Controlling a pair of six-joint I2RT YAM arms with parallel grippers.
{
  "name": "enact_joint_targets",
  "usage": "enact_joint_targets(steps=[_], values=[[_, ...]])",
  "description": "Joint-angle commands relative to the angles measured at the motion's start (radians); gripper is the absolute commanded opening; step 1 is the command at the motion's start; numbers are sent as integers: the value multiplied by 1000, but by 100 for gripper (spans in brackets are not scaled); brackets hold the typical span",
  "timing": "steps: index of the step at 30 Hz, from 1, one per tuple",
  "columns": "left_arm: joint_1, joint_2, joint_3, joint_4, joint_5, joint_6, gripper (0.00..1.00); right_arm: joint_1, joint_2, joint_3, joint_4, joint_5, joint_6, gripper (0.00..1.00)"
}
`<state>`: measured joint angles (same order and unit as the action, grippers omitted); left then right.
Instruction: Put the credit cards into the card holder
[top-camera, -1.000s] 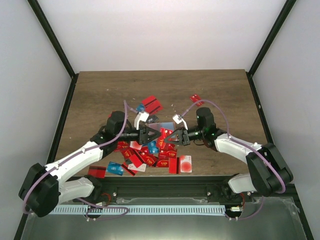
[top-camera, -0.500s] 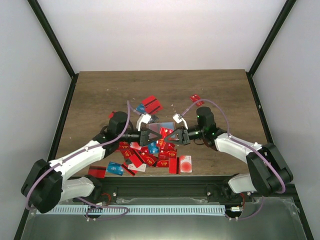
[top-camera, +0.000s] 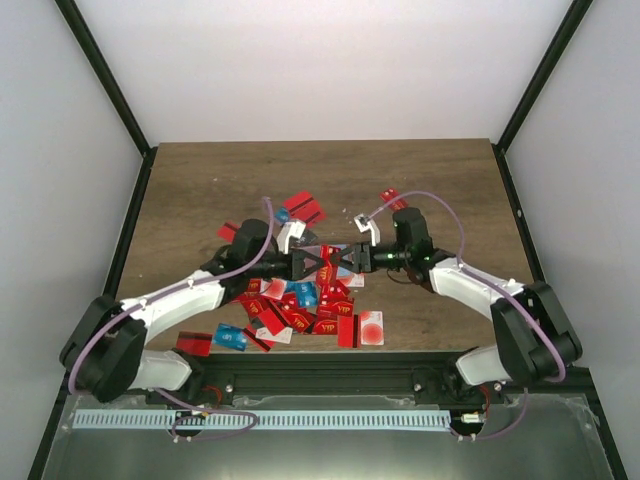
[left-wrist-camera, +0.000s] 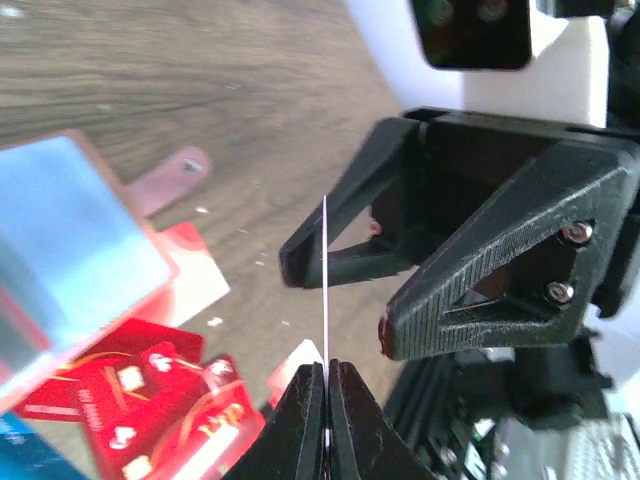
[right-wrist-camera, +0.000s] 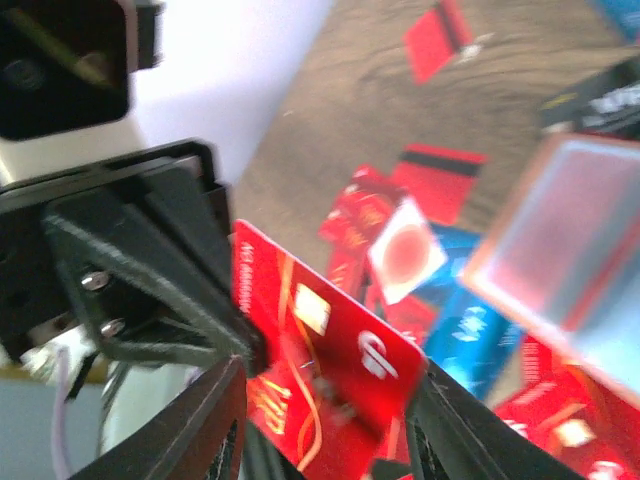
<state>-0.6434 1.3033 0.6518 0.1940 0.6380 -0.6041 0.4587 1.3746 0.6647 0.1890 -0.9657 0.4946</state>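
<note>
My left gripper (left-wrist-camera: 326, 366) is shut on a red credit card (right-wrist-camera: 335, 345) with gold print, held edge-up above the table and seen edge-on in the left wrist view (left-wrist-camera: 325, 270). My right gripper (right-wrist-camera: 325, 385) faces it, jaws open, with the card's free end between its fingers (left-wrist-camera: 480, 250). The two grippers meet over the pile: left (top-camera: 318, 262), right (top-camera: 343, 258). The card holder (left-wrist-camera: 70, 260), tan-brown rimmed with a pale shiny face, lies flat beside them and also shows in the right wrist view (right-wrist-camera: 570, 265). More credit cards (top-camera: 300, 305) lie heaped below.
Loose red cards lie further back (top-camera: 305, 210) and back right (top-camera: 392, 198). A white card with a red dot (top-camera: 370, 327) and a blue card (top-camera: 230, 337) lie near the front edge. Bare wooden table (top-camera: 200, 180) stretches behind the pile.
Both grippers have moved away from the front edge and closer together. The left one has closed on the card, and its free end still sits between the right gripper's now open fingers.
</note>
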Motion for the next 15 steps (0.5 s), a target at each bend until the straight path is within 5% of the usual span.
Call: enact_joint_targets(steps=[1,15], values=[[21,72,67,-91,-184,-32,4,-24,67,58,-117,264,6,46],[102,313,246,-283,-145,5,4,-31,355,243,-270,406,-16,43]])
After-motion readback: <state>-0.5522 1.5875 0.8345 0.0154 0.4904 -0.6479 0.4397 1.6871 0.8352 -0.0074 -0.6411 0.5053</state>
